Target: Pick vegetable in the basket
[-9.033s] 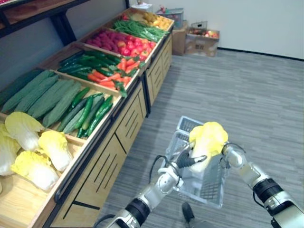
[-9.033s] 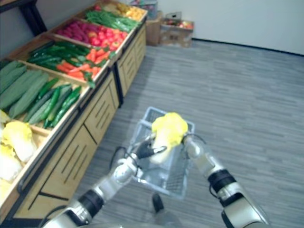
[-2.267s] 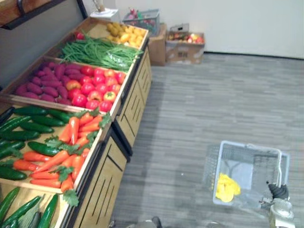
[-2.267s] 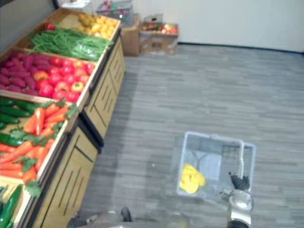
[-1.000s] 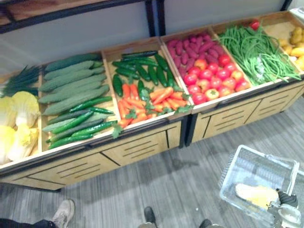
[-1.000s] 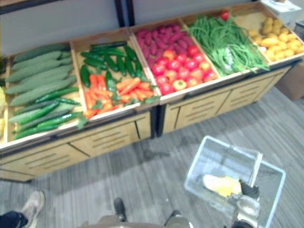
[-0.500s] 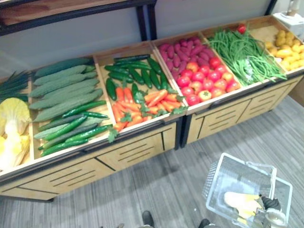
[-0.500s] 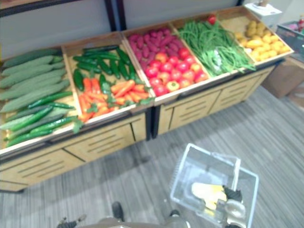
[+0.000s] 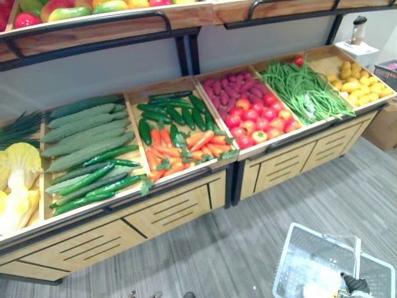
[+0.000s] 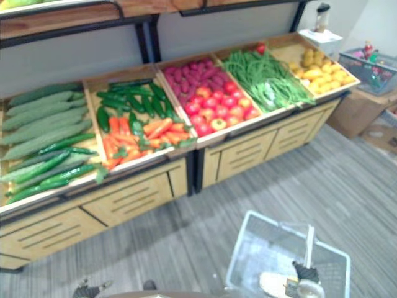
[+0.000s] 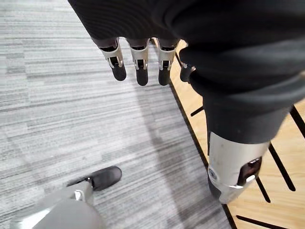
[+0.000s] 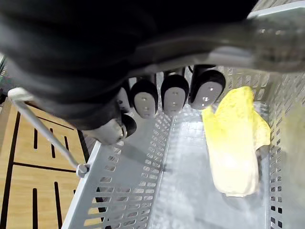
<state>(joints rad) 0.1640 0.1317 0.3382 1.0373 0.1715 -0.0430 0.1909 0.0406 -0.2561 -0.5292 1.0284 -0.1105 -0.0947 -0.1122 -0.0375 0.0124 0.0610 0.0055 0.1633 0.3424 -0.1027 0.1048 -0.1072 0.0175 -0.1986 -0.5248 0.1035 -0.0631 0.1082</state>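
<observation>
You face a long wooden produce stand with drawer fronts, on grey plank floor, against a grey wall.

Basket cropped by bottom edge, cabbage inside half cut, blurry. Right hand on handle mostly out of frame.

- A food shop, at its greengrocery section.
- A long wooden stand is split into open bins, each with one or two kinds heaped up: cabbages, cucumbers, carrots, tomatoes, beans.
- A shelf above carries fruit.
- A grey mesh shopping basket hangs over the plank floor.
- A cardboard box stands beside the stand's end.
</observation>
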